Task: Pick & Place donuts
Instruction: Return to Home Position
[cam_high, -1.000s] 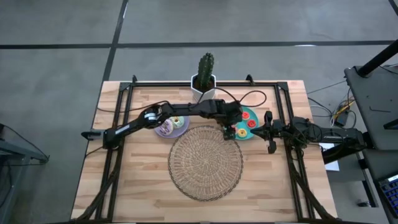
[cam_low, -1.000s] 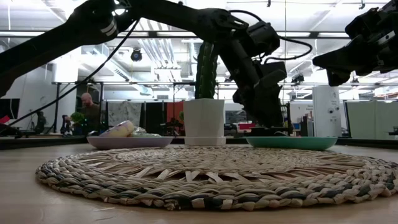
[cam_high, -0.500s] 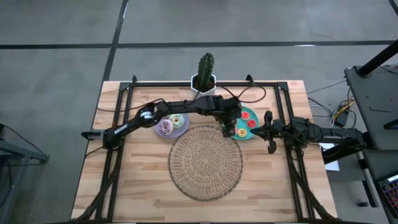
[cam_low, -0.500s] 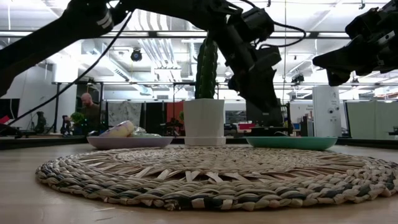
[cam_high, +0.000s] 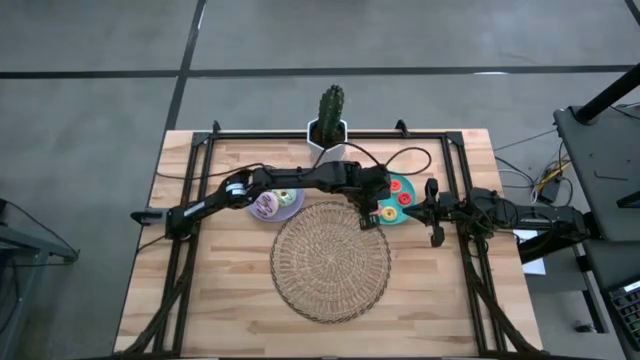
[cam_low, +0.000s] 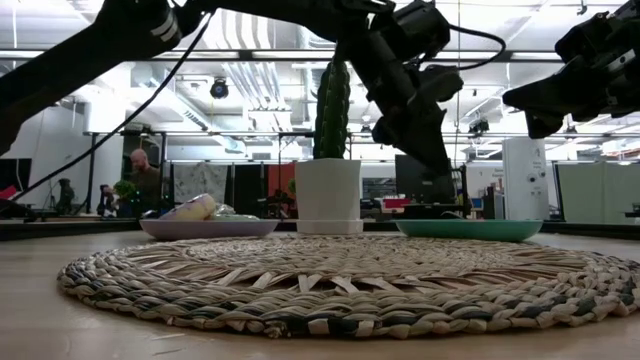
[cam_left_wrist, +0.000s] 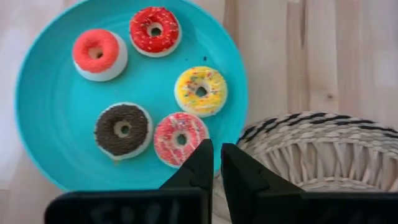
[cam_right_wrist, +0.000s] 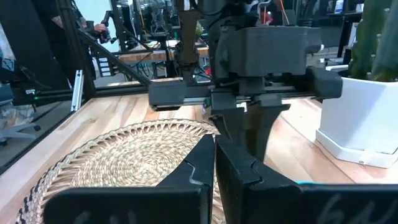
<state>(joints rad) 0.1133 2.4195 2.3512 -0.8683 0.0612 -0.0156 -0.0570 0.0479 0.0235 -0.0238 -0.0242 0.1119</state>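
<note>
**Donuts rest on two plates; both jaws clenched and empty**

The left gripper (cam_left_wrist: 216, 152) hangs where the far right rim of the mat (cam_high: 330, 262) meets the teal plate (cam_left_wrist: 56, 112), raised clear of both. Its jaws are clenched to a sliver of a gap and carry nothing. Its arm reaches in from the left edge of the surface (cam_high: 220, 300), passing over the lavender plate (cam_high: 292, 211).

Five small donuts lie flat on the teal plate, which sits near the far edge, right of the middle. They are the red donut (cam_left_wrist: 155, 30), orange donut (cam_left_wrist: 99, 53), yellow donut (cam_left_wrist: 200, 91), brown donut (cam_left_wrist: 122, 129) and pink donut (cam_left_wrist: 180, 138). The brown and pink ones lie just beside each other, the yellow one is right by the pink one too, and the rest are apart.

The lavender plate sits near the far edge, left of the middle. It holds larger donuts, a pale donut (cam_high: 285, 194) and a purple donut (cam_high: 264, 207). Whether there are more I cannot tell.

The right gripper (cam_right_wrist: 213, 149) hovers just off the teal plate, on the side toward the right edge, and points at the left gripper. Its jaws are pressed together and hold nothing.

A cactus (cam_high: 331, 105) in a white pot (cam_high: 327, 133) stands at the middle of the far edge. A person (cam_low: 140, 165) shows in the room beyond.
</note>
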